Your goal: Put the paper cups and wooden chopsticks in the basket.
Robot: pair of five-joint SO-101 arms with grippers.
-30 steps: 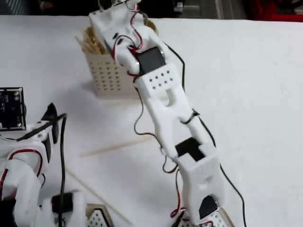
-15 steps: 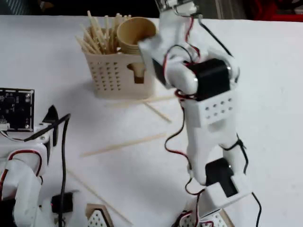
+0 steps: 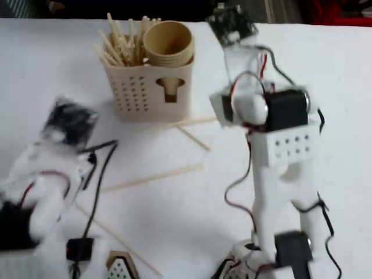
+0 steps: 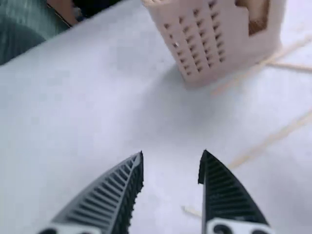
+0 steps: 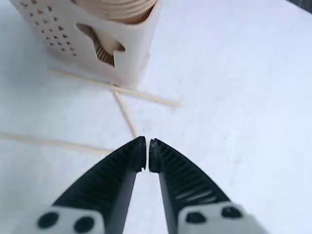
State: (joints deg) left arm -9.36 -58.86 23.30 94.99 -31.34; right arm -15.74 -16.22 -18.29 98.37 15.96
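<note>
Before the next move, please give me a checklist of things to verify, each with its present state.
1. The paper cups sit in the basket: ok.
2. The basket stands upright: ok.
3. All chopsticks are inside: not ok, loose chopsticks lie on the table.
4. The left gripper is open and empty: ok.
5. The right gripper is open for a pick: not ok, shut on nothing.

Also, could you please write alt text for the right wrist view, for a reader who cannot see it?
The right gripper hangs shut and empty over a white table, where three loose wooden chopsticks lie just ahead of its tips. Beyond them stands a perforated basket with stacked paper cups inside.
</note>
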